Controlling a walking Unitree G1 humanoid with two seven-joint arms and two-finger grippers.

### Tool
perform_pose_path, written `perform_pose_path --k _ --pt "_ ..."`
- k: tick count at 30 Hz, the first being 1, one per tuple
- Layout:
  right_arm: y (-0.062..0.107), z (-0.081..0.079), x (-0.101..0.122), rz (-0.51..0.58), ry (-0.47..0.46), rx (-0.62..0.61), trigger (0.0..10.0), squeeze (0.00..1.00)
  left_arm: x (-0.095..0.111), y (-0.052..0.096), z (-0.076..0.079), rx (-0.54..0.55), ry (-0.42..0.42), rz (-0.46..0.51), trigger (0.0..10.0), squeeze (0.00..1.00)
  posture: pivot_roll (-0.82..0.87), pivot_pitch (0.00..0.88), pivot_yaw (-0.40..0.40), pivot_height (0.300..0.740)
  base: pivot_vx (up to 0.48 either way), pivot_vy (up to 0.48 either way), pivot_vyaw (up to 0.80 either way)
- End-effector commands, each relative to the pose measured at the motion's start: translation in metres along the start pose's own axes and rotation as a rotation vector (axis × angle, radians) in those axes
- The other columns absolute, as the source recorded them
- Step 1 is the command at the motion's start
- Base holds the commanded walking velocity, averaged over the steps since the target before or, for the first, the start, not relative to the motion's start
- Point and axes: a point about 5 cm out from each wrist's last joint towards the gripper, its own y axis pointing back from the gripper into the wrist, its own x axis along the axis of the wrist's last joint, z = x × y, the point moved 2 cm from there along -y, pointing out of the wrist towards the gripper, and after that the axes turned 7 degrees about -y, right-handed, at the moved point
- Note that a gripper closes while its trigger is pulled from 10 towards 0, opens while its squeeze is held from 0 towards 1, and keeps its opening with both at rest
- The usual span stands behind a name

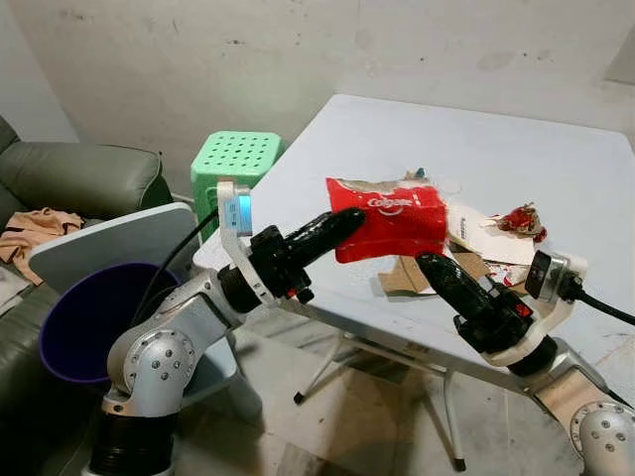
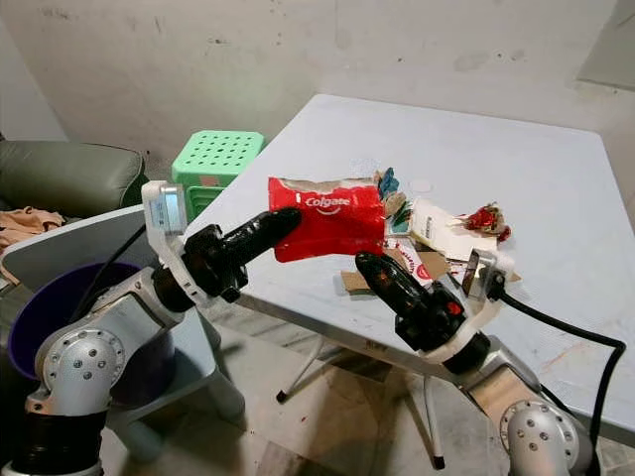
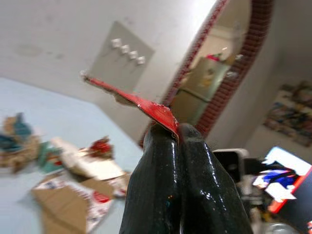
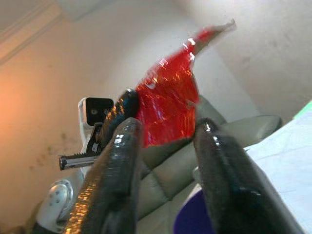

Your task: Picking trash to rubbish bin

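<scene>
A big white table (image 1: 516,149) is standing by a grey wall. Beside it, on the robot's left, a dark green sofa (image 1: 79,178) is sitting with a tan cloth (image 1: 35,230) lying on it. A purple rubbish bin (image 1: 84,322) is waiting low down near the sofa, with the back of a pale plastic chair behind it. Part of the bin is hiding behind the left arm. A green stool (image 1: 236,159) is standing next to the table.

The left gripper (image 1: 347,223) is holding up a red Colgate wrapper (image 1: 392,218) over the near edge of the table. Its two black fingers are pressed tight on the wrapper's edge. The wrapper is shiny, flat and crinkly, with a torn top and white letters. It is not touching the table.

The right gripper (image 1: 429,264) is hanging just under the wrapper. Its fingers (image 4: 219,170) are spread apart, with nothing between them.

A small pile of trash (image 1: 496,243) is lying on the table behind the grippers: brown card, white paper and a little red scrap. Some bits are tucked behind the wrapper and are too small to make out.
</scene>
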Motion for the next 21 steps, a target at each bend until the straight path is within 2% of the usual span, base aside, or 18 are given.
perform_pose_path --k 1,5,6,7,8,9,10,11,12,14,16,17,21 --pt "0.000 0.005 0.001 0.005 0.023 -0.036 10.0 1.00 -0.001 0.003 -0.006 0.039 -0.040 -0.017 0.0 0.00 0.07 0.023 0.023 0.740 0.000 0.000 0.00" --pt "-0.002 0.013 0.000 0.013 0.062 -0.097 10.0 1.00 -0.004 0.005 -0.016 0.124 -0.067 -0.022 0.0 0.00 0.07 0.019 0.024 0.740 0.000 0.000 0.00" --pt "-0.003 0.020 0.001 0.028 0.107 -0.159 10.0 1.00 -0.007 0.006 -0.028 0.216 -0.148 -0.053 0.3 0.00 0.07 0.017 0.023 0.740 0.000 0.000 0.00" --pt "-0.003 0.022 0.002 0.032 0.114 -0.174 10.0 1.00 -0.008 0.007 -0.032 0.244 -0.168 -0.063 0.3 0.00 0.07 0.017 0.023 0.740 0.000 0.000 0.00" --pt "-0.003 0.024 0.002 0.032 0.114 -0.190 10.0 0.69 -0.009 0.007 -0.037 0.284 -0.175 -0.075 4.5 0.00 0.07 0.017 0.023 0.740 0.000 0.000 0.00" --pt "-0.003 0.025 0.002 0.036 0.123 -0.199 10.0 0.51 -0.010 0.007 -0.039 0.298 -0.171 -0.077 10.0 0.00 0.08 0.017 0.022 0.740 0.000 0.000 0.00" --pt "-0.004 0.029 0.004 0.047 0.137 -0.227 10.0 0.00 -0.009 0.008 -0.044 0.335 -0.184 -0.078 10.0 0.00 0.07 0.017 0.023 0.740 0.000 0.000 0.00" --pt "-0.004 0.037 0.007 0.063 0.176 -0.296 10.0 0.00 -0.008 0.010 -0.055 0.419 -0.219 -0.081 10.0 0.00 0.08 0.016 0.022 0.740 0.000 0.000 0.00" --pt "-0.004 0.040 0.008 0.071 0.207 -0.327 10.0 0.00 -0.007 0.011 -0.059 0.455 -0.240 -0.080 10.0 0.00 0.08 0.015 0.023 0.740 0.000 0.000 0.00" --pt "-0.004 0.044 0.009 0.068 0.223 -0.362 10.0 0.00 -0.006 0.012 -0.061 0.473 -0.252 -0.075 10.0 0.00 0.07 0.014 0.024 0.740 0.000 0.000 0.00" --pt "-0.004 0.052 0.012 0.089 0.275 -0.439 10.0 0.00 -0.004 0.013 -0.068 0.543 -0.291 -0.061 10.0 0.00 0.07 0.014 0.025 0.740 0.000 0.000 0.00" --pt "-0.003 0.063 0.013 0.074 0.327 -0.548 10.0 0.00 -0.001 0.015 -0.074 0.606 -0.350 -0.061 10.0 0.00 0.07 0.016 0.027 0.740 0.000 0.000 0.00" --pt "-0.006 0.068 0.014 0.067 0.386 -0.621 10.0 0.00 0.002 0.018 -0.081 0.693 -0.491 -0.094 10.0 0.00 0.08 0.020 0.030 0.740 0.000 0.000 0.00"
